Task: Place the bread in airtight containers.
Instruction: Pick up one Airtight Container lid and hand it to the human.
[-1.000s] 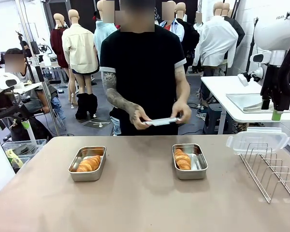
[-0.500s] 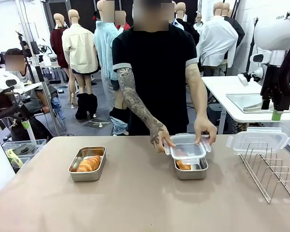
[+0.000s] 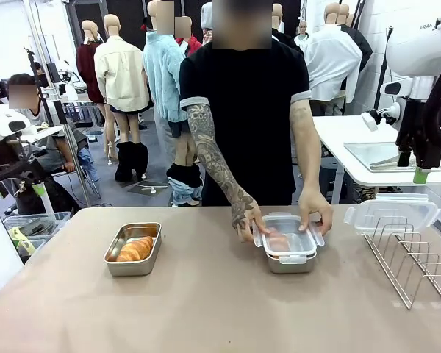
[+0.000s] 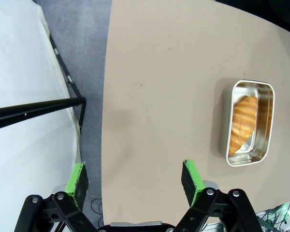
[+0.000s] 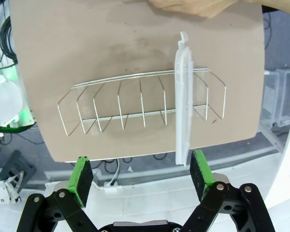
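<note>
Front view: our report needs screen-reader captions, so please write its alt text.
A person presses a clear lid onto the right steel container; the left container sits open, holding a croissant. Another lid rests on a wire rack.

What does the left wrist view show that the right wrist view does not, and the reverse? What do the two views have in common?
Left wrist view: a shallow rectangular stainless-steel container with no lid, holding one golden-brown ridged croissant, beyond the open left gripper. Right wrist view: a silver wire rack with a clear plastic lid standing on edge in it, a person's hand at the top edge, and the open right gripper. Both: the tan table top and green-padded jaws spread wide with nothing between them.
</note>
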Available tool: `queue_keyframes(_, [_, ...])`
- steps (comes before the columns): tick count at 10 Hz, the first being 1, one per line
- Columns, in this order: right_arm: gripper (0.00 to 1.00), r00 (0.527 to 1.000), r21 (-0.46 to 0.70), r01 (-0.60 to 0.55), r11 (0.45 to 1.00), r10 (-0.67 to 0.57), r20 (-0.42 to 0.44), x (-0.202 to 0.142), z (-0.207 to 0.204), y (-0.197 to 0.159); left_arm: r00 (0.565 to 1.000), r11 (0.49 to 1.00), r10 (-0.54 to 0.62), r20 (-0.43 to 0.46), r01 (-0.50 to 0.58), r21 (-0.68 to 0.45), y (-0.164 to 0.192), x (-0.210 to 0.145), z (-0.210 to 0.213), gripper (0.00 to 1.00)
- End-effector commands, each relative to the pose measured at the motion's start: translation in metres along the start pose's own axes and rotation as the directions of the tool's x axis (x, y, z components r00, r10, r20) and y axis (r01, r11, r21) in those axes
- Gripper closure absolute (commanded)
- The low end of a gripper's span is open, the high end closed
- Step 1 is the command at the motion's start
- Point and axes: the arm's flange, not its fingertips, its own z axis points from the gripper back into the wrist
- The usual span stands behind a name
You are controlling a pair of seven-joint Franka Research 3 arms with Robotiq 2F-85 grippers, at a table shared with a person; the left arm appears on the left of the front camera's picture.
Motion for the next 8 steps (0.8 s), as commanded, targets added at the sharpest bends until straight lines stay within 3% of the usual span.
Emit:
queue_keyframes(1, [0.0,1.0,0.002,-0.003,1.0,0.003,-0.005,-0.0006,0.002,-0.0032,1.0,1.0,0.019,0.015,-0.019,0.005,-0.0005,-0.0016,-0.0001,0.0])
queue_keyframes(8, [0.0,1.0,0.002,-0.003,1.0,0.003,-0.005,-0.0006,0.002,-0.0032,1.0,1.0,0.019,0.015,-0.019,0.005,-0.0005,-0.0016,-0.0001,0.0])
